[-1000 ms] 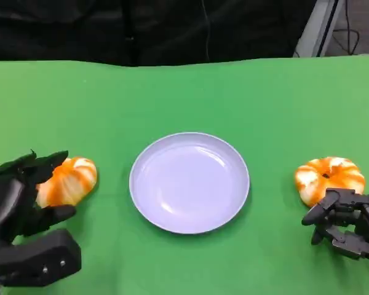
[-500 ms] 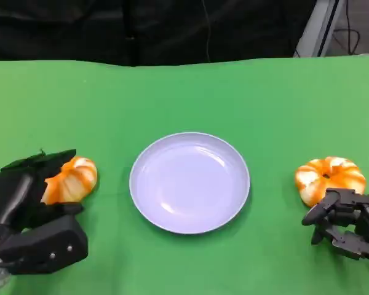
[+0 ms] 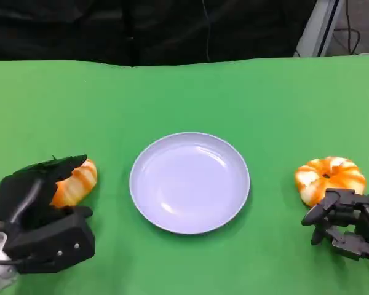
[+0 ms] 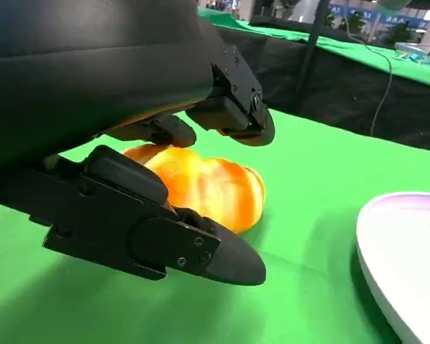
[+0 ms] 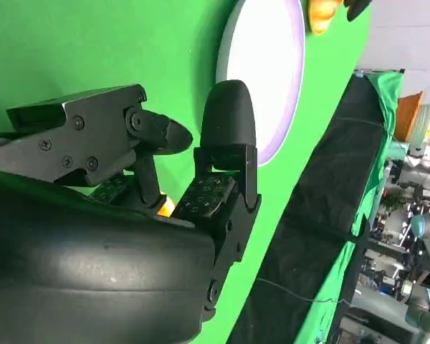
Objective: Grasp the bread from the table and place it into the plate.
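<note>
Two breads flank plate (image 3: 189,182) — left hand (image 3: 40,212) reaches around one (image 3: 75,182), still open, right hand (image 3: 347,226) curled.

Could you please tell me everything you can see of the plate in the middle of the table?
The plate is round, shallow and pale lavender-white, with a smooth glossy surface and a low raised rim. It sits flat and upright on the green table, holding nothing. It lies between the two orange breads, apart from both, and neither hand touches it.
</note>
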Robot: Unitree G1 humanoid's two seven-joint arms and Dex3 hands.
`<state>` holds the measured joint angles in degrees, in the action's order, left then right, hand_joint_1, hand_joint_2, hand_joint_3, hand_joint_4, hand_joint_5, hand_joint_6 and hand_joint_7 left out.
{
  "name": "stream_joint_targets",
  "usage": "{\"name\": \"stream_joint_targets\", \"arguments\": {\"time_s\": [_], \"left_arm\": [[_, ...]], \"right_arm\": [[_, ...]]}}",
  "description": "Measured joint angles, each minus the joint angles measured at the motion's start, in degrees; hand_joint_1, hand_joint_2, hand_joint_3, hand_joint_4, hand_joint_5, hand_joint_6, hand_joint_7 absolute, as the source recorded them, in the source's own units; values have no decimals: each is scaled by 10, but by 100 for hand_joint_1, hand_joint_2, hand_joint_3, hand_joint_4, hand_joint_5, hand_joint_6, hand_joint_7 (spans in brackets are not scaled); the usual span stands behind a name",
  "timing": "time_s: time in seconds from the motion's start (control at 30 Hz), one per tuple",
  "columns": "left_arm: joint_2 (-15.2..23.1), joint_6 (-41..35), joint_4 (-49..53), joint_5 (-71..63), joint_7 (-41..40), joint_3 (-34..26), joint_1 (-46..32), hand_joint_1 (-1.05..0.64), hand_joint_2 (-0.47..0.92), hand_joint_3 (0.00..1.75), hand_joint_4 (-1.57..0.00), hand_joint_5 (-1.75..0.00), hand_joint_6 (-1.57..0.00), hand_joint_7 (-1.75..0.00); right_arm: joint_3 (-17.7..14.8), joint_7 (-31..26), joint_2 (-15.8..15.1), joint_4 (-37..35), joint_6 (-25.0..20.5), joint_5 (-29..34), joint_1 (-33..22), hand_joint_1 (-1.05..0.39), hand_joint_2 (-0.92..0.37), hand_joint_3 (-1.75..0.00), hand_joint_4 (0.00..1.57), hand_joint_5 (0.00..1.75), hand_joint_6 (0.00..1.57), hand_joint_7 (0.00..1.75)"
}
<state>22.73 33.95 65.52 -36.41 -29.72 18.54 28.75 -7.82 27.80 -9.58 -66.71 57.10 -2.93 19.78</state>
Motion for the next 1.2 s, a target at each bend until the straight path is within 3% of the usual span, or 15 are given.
{"name": "stream_joint_targets", "arguments": {"time_s": [1.2], "left_arm": [[-2, -28, 32, 10, 10, 15, 22, -73, 92, 10, -42, 0, -47, 0]], "right_arm": [[0, -1, 0, 0, 5, 1, 0, 7, -83, -63, 91, 136, 96, 95]]}}
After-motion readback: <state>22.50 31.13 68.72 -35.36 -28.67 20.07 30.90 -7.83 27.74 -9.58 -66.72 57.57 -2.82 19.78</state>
